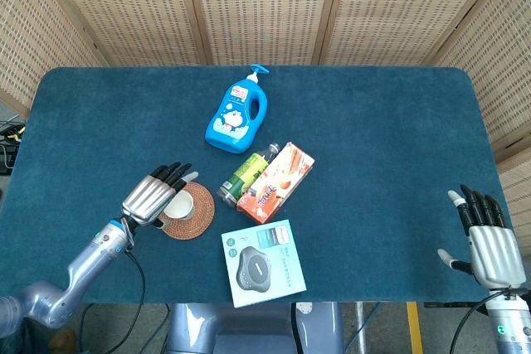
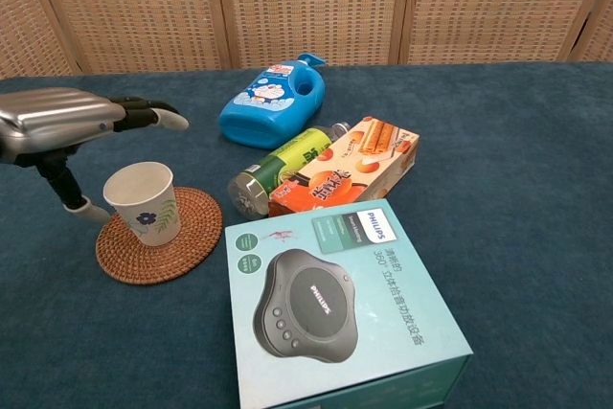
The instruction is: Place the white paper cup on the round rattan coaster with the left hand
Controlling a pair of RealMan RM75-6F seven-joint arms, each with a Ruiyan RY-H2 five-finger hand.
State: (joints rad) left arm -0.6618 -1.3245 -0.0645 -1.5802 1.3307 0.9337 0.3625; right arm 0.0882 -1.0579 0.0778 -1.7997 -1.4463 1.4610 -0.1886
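The white paper cup (image 2: pixel 144 204) with a blue flower print stands upright on the round rattan coaster (image 2: pixel 182 248); in the head view the cup (image 1: pixel 183 204) sits on the coaster (image 1: pixel 197 220) too. My left hand (image 2: pixel 72 122) hovers just left of and above the cup, fingers spread, holding nothing; from the head camera the left hand (image 1: pixel 152 196) shows beside the cup's left rim. My right hand (image 1: pixel 485 240) rests open at the table's near right edge, far from the cup.
A blue soap bottle (image 1: pixel 237 111) lies at the back. A green bottle (image 1: pixel 244 173) and an orange snack box (image 1: pixel 276 181) lie right of the coaster. A Philips speaker box (image 1: pixel 262 262) sits at the front edge.
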